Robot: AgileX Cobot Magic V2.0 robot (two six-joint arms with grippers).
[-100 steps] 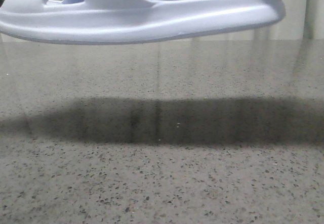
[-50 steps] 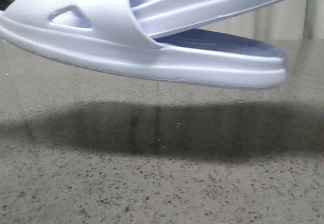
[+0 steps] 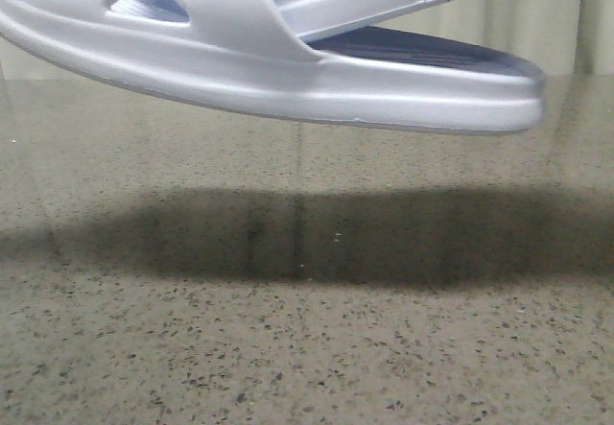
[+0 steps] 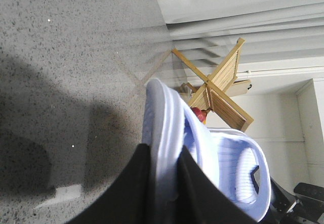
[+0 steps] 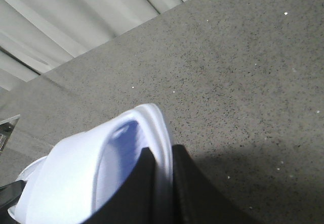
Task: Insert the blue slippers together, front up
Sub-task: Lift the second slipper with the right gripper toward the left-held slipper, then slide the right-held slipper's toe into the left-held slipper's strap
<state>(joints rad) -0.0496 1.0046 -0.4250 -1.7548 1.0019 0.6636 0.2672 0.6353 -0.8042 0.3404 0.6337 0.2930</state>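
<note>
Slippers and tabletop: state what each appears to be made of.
The blue slippers: likely moulded foam or soft plastic, matte with a faint sheen; one seamless piece, thick sole, ribbed footbed. The tabletop: speckled stone or stone-look laminate, semi-glossy; it mirrors the curtain faintly. Which of the two is unclear.

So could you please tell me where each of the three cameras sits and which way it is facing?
Front view: low over the speckled table, facing forward; the blue slippers hang close above; no arm shows.
Left wrist view: on the left arm, looking along the left gripper, clamped on a slipper's sole edge, toward a wooden rack.
Right wrist view: on the right arm; the right gripper pinches the other slipper's edge.
Shared: slippers and table.
</note>
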